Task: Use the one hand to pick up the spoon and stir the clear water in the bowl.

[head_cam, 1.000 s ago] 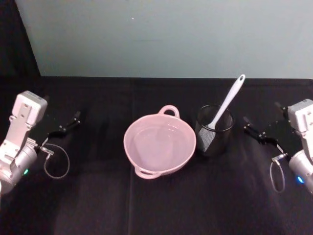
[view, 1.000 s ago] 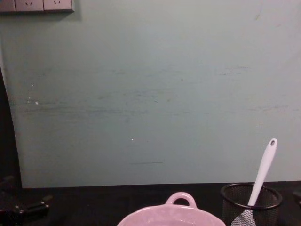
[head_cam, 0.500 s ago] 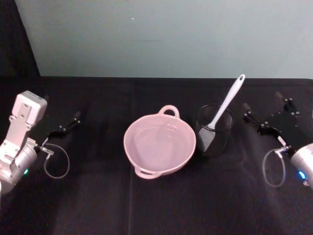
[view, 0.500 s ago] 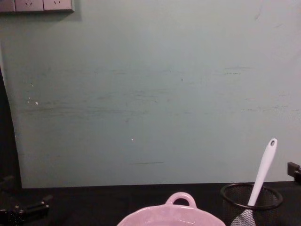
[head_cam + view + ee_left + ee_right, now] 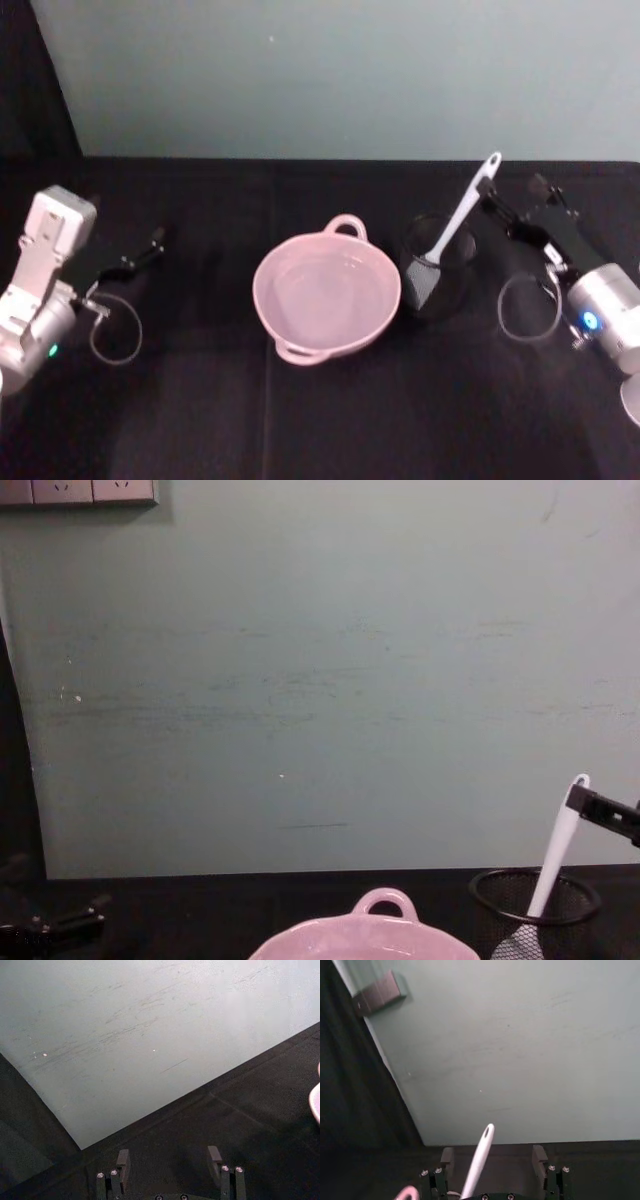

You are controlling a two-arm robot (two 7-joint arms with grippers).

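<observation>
Your right gripper point(image 5: 512, 197) has swung in from the desk's right edge, jaws spread and holding nothing, lined up on the spoon's point(image 5: 462, 212) handle tip. That spoon stands in the mesh cup point(image 5: 437, 285) just right of the bowl point(image 5: 258, 290), leaning toward the far right corner and nearest your right arm. One spoon, one bowl, one cup. Left gripper point(image 5: 169, 1156) sits unclenched by the left edge.

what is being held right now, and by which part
Nothing yet: the right gripper is open around the handle end of the spoon. The left gripper is open and empty.
</observation>
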